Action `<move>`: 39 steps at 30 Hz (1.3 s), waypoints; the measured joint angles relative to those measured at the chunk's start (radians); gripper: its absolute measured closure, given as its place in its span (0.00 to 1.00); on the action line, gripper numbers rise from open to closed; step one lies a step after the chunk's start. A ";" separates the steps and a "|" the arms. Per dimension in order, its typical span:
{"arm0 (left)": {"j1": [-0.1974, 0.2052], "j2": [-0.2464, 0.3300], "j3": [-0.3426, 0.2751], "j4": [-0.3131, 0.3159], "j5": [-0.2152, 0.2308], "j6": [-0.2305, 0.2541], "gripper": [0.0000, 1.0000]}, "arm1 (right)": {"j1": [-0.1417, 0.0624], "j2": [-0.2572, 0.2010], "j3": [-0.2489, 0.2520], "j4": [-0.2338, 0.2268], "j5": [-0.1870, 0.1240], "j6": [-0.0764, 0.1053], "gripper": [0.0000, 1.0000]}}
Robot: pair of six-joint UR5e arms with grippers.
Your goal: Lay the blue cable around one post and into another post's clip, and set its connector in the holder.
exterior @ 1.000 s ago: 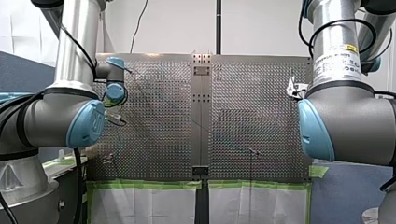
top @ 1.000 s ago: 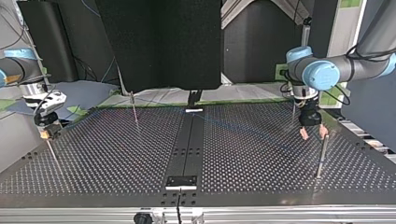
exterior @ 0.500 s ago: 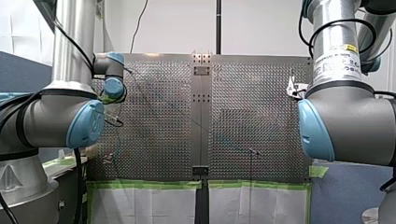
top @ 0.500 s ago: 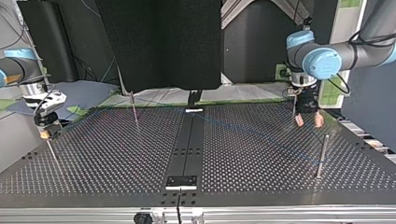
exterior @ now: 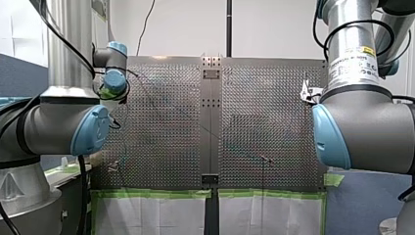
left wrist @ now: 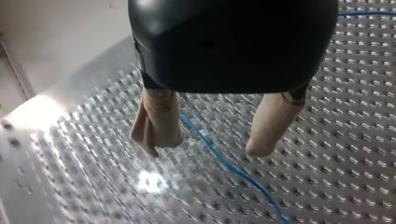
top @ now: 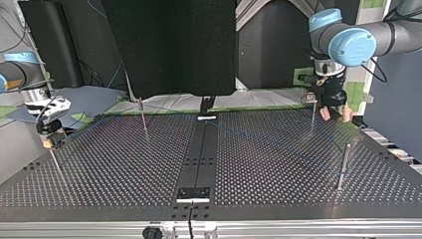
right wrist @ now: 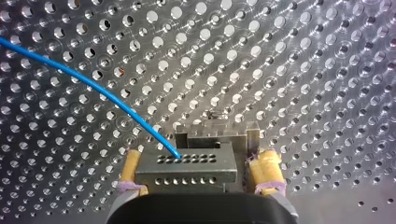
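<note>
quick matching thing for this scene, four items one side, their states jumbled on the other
Things:
1. my left gripper
2. my right gripper
3. blue cable
4. post at the top view's right

States:
A. shut on the connector
B. open, holding nothing
C. stands upright on the table, apart from both grippers
D. runs into the connector

Pairs: 1-B, 2-A, 3-D, 4-C

No legible text anywhere, only an unreadable printed label (exterior: 353, 62) on my right arm (exterior: 364, 129).
</note>
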 joint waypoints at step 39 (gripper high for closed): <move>-0.018 0.108 0.388 -0.390 0.200 0.391 0.00 | 0.000 0.000 0.000 0.000 0.000 0.000 0.00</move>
